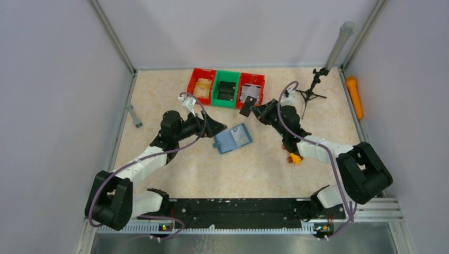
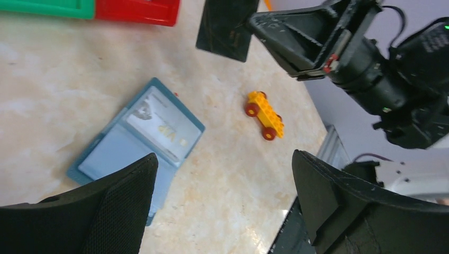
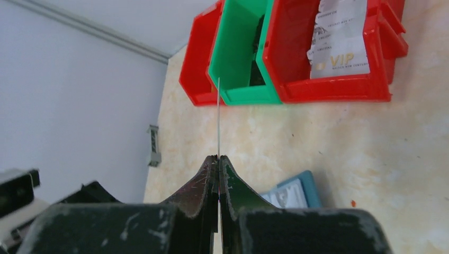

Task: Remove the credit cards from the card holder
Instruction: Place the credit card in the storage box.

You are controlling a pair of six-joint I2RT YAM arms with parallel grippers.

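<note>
Grip on a thin edge only: right fingers (image 3: 204,185) pinched flat together on a dark credit card (image 3: 218,116), clamped at one end, most of its length jutting out past the tips with no support. Held aloft, just short of the green bin (image 3: 249,95) and the red bin (image 3: 328,92) with pale cards in it, both ahead of the tips. Likely trouble: swivelling or sliding out of so shallow a pinch during a quick swing; dropping short onto the desk (image 3: 344,137); catching a bin rim with the leading edge and being levered loose. Unclear which bin intended, so possibly ending in the wrong one

Left fingers (image 2: 122,211) spread wide, holding nothing, hovering above and just beside the card holder (image 2: 143,132). Holder lying open and flat on the desk, below and behind the right fingertips, apparently untouched, with a pale card marked VIP (image 2: 167,124) seemingly tucked in one half. Unpinned holder: likely to skid or fold shut under a pull on that card. Arms close together over the holder, hence risk of a knock between them on a careless reach. Yellow toy car (image 2: 265,115) near the holder, beyond the left fingers, easy to nudge
</note>
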